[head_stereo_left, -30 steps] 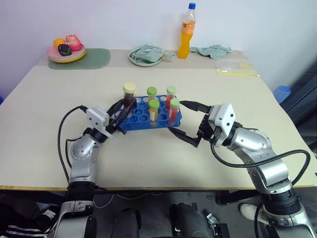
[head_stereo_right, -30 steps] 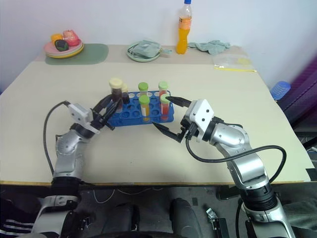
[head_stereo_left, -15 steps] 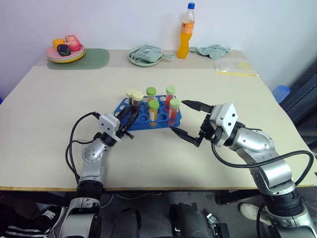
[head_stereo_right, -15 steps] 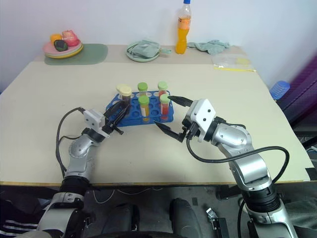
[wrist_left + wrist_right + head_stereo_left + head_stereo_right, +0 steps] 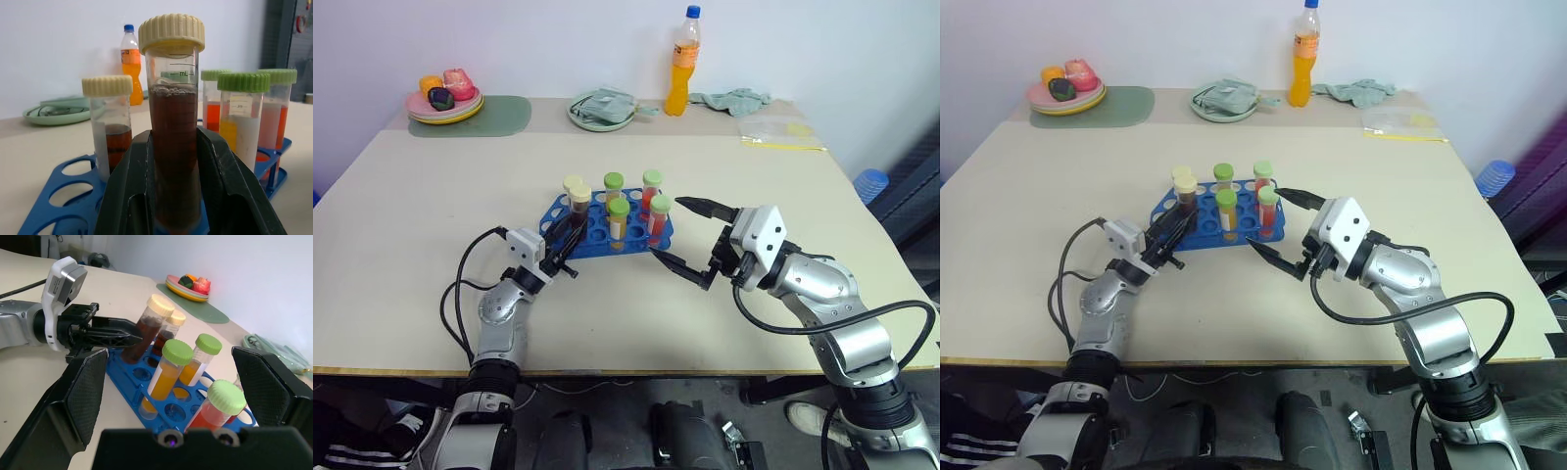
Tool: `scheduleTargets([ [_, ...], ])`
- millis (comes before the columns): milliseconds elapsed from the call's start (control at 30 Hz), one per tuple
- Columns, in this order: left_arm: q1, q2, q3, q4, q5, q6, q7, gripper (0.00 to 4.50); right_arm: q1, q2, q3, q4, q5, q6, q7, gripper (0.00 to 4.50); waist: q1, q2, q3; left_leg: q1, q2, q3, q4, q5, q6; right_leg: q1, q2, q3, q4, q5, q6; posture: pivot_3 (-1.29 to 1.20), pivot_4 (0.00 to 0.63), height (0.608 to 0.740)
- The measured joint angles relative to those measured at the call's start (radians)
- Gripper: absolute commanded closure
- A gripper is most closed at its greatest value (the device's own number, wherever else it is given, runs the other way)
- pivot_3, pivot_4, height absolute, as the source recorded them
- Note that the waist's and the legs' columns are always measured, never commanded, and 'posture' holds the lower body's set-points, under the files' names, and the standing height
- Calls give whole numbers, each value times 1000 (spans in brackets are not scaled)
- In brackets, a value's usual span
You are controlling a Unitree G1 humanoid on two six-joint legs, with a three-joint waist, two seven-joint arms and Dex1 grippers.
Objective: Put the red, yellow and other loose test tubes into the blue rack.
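The blue rack (image 5: 592,240) lies mid-table with several capped test tubes upright in it: green-capped ones with yellow-orange (image 5: 618,220) and red (image 5: 657,217) liquid, and a cream-capped one (image 5: 572,186). My left gripper (image 5: 572,224) is shut on a dark brown test tube (image 5: 175,103) with a cream cap. That tube leans slightly, its lower end down in a hole at the rack's left end. My right gripper (image 5: 670,231) stands open at the rack's right end, one finger on either side of that corner and nothing between them.
At the back of the table stand a tall orange drink bottle (image 5: 681,64), a plate of food (image 5: 443,103) on a green mat, a green plate with a cloth (image 5: 602,110), another cloth (image 5: 734,100) and a plastic bag (image 5: 773,132).
My left gripper has come down with the dark brown tube, from above the rack's left end into a hole there. The right arm has kept still.
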Motion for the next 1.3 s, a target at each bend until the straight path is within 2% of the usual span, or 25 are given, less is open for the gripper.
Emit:
scheduleTargets([
  [133, 15, 4, -3, -19, -21, 24, -29, 273, 2, 0, 0, 2, -4, -2, 0, 0, 0, 0, 0, 0, 0, -1, 0, 0, 0, 0, 0, 0, 0, 0, 0, 0, 150, 740],
  [167, 15, 6, -3, -27, -21, 23, -29, 19, 2, 0, 0, 2, -6, -3, 1, 0, 0, 0, 0, 0, 0, -1, 0, 0, 0, 0, 0, 0, 0, 0, 0, 0, 150, 740],
  [300, 45, 42, -3, -103, -36, 39, -45, 19, 2, 0, 0, 5, -10, -10, 3, 0, -3, 0, 0, 1, 0, -1, -1, 0, 0, 0, 0, 0, 0, 0, 0, 0, 150, 740],
  [533, 198, 254, 46, -408, -207, 320, -125, 19, 49, -27, -21, 21, 3, -16, 43, 0, -3, 1, 0, 3, 1, 0, -2, 0, 0, 1, 0, 0, 0, -2, -4, 0, 150, 740],
  [700, 210, 415, 125, -467, -315, 485, -215, 19, 128, -72, -88, 33, 35, -30, 95, 0, 0, 1, 1, 3, 1, 1, -2, 0, 0, 1, 0, 0, 0, -3, -4, 0, 150, 740],
  [867, 196, 558, 144, -474, -377, 617, -383, 19, 200, -110, -147, 46, 41, -48, 121, 0, -2, 2, 2, 4, 1, 1, -3, 0, 0, 1, 0, 0, 0, -3, -5, 0, 150, 740],
  [1033, 129, 618, 144, -391, -374, 650, -506, 19, 275, -138, -211, 63, 40, -72, 127, 0, -2, 3, 2, 4, 1, 2, -3, 0, 0, 1, 0, 0, -1, -4, -5, 0, 150, 740],
  [1300, 180, 620, 143, -438, -366, 710, -519, 19, 280, -185, -307, 153, 48, -110, 159, 0, -4, 3, 2, 6, 1, 2, -4, 0, 0, 1, 1, 2, 0, -4, -5, 0, 150, 740],
])
